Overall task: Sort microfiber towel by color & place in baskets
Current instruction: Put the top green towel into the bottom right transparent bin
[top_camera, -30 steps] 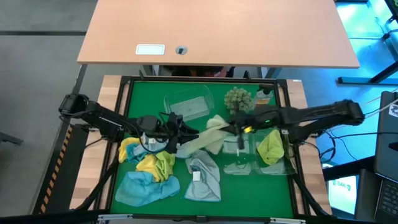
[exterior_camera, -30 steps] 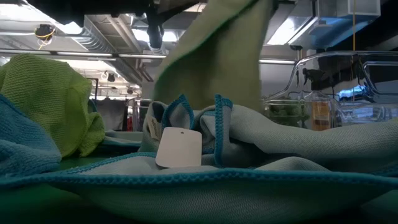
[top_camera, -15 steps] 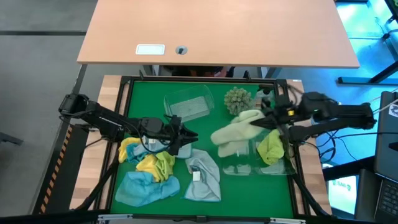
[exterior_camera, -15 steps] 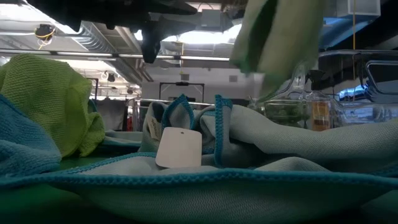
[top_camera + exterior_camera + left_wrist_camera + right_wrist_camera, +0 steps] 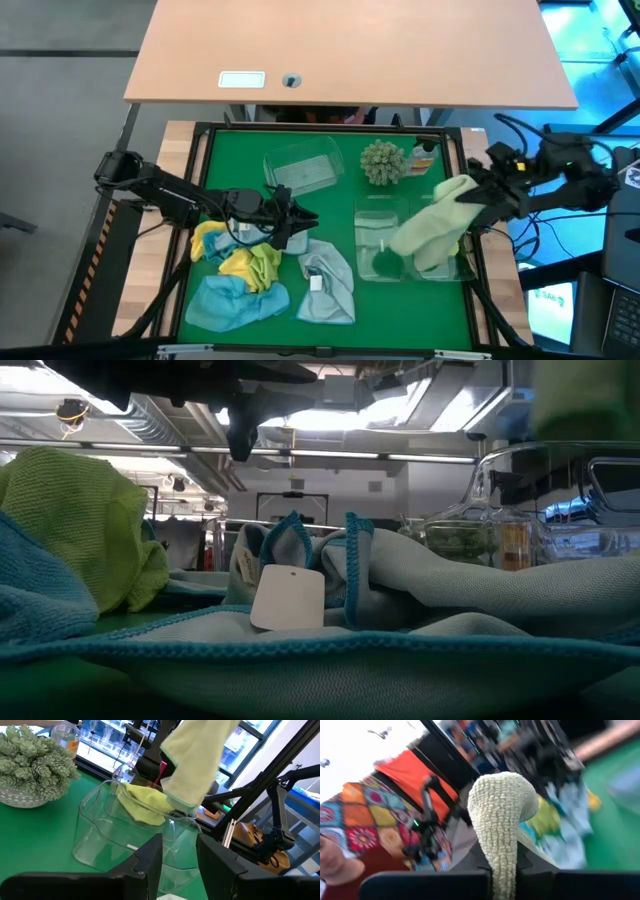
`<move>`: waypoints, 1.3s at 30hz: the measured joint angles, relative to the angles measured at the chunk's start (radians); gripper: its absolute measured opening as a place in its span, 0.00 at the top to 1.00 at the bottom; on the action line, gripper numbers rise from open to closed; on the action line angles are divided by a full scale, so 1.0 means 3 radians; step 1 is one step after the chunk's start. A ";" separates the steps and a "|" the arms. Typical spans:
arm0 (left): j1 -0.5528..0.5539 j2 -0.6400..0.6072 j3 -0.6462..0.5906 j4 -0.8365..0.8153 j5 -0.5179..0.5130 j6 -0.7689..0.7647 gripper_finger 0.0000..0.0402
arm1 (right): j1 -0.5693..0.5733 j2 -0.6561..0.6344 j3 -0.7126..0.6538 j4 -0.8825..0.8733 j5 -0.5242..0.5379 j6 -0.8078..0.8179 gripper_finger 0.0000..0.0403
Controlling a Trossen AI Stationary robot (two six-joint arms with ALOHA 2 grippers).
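One pale green towel hangs pinched in the right end effector over the right bin, where a lime towel lies. The left end effector waits, half open. Several towels are left on the tabletop.

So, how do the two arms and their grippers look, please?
Both arms are dark, slim and jointed. The left arm has a rounded black base joint and loose black cables near its gripper. The right arm has black cables looping above it. The left gripper's fingers are flat, matte black blocks.
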 joint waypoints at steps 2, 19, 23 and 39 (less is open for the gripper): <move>0.0001 0.0000 0.0000 -0.0001 0.0000 0.0000 0.72 | 0.0000 0.0021 0.0184 -0.0395 0.0003 -0.0005 0.98; 0.0001 0.0000 0.0000 0.0002 -0.0086 -0.0032 0.72 | 0.0000 0.0058 0.0065 -0.1914 0.0539 0.0216 0.98; 0.0000 0.0000 0.0000 0.0002 -0.0087 -0.0032 0.72 | 0.0001 0.0129 -0.0292 -0.1872 0.0408 0.0229 0.97; 0.0001 0.0000 0.0000 0.0003 -0.0088 -0.0032 0.72 | 0.0001 0.0718 -0.1291 -0.1567 0.0238 0.0566 0.98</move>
